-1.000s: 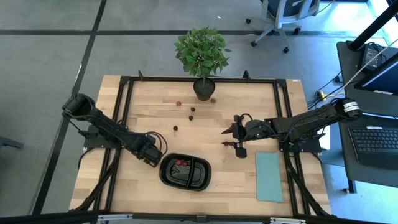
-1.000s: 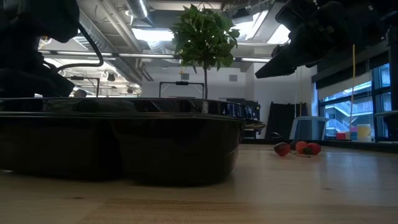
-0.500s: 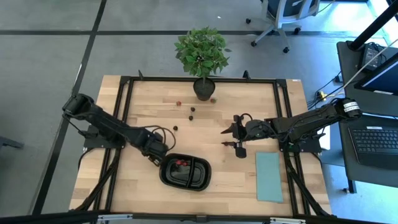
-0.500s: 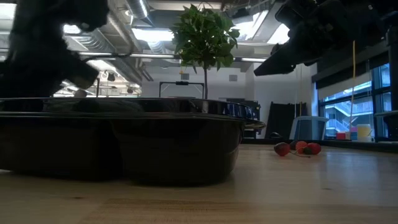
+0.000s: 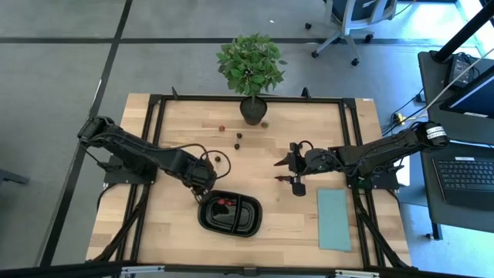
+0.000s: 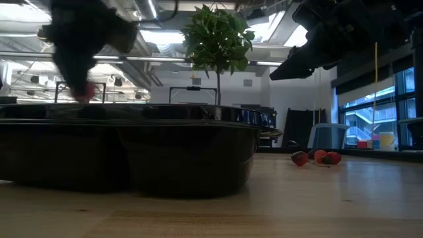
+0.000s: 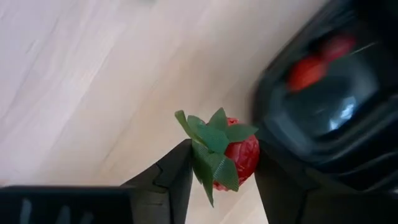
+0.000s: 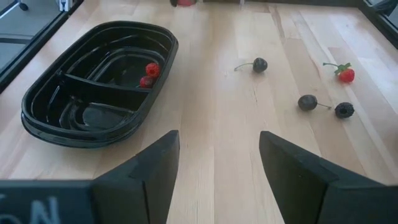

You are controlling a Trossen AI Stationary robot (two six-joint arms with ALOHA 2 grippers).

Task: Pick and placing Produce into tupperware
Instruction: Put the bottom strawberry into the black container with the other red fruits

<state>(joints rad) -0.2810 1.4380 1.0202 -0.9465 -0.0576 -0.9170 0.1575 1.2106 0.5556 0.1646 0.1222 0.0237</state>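
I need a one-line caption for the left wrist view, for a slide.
Left hand shut on a red strawberry with green leaves, beside the black tray holding two red pieces.

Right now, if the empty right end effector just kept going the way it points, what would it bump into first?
Probably nothing close: the right end effector faces bare table between the black tray and the loose cherries. Depth is uncertain.

In the left wrist view the tray (image 7: 323, 106) was blurred and cut off, its two red fruits (image 7: 306, 71) mere smears.
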